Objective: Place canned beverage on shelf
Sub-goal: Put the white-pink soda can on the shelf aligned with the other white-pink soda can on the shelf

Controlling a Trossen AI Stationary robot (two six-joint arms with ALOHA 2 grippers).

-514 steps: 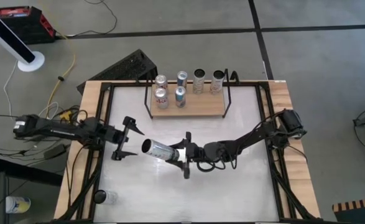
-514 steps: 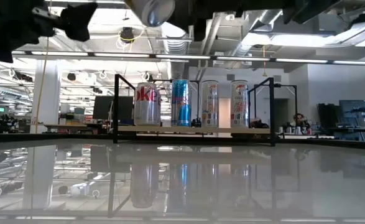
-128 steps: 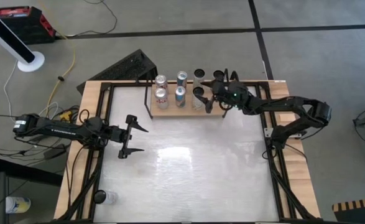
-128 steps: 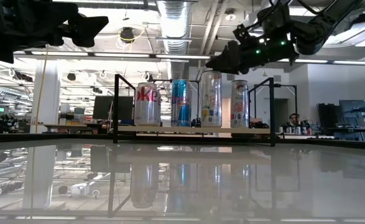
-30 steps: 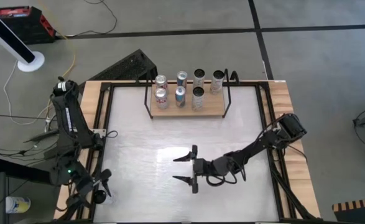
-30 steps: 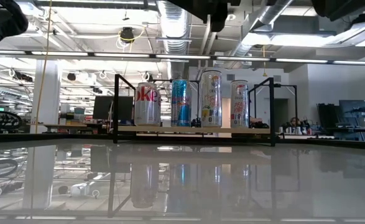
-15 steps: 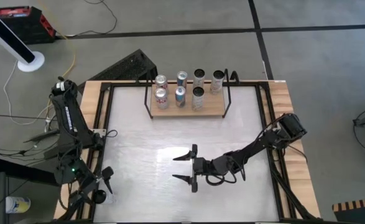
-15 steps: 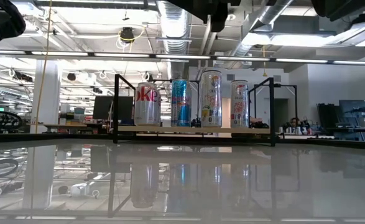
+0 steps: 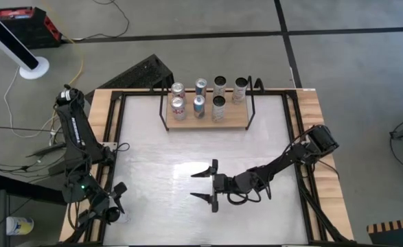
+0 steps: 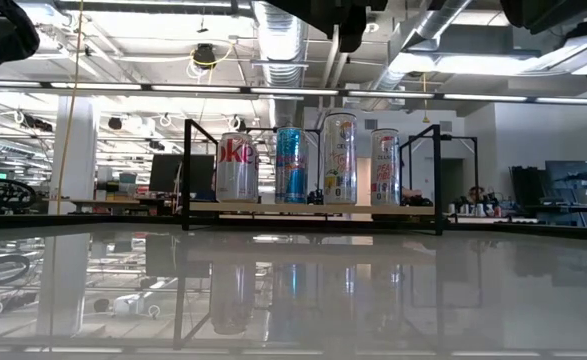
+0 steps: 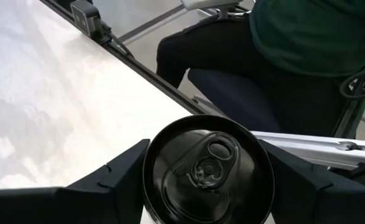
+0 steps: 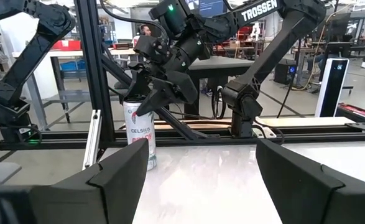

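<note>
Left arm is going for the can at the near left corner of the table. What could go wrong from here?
The can stands close to the table corner, so an off-centre squeeze by the left gripper could tip it off the edge. A person sits just past that corner, within range of a falling can. The shelf already holds seven cans, so placement room is tight. The right gripper waits mid-table, open.

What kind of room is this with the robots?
Probably a robotics lab or workshop: two dark robot arms work at a white table, cables trail on the grey concrete floor, and more benches stand under exposed ceiling pipes.
</note>
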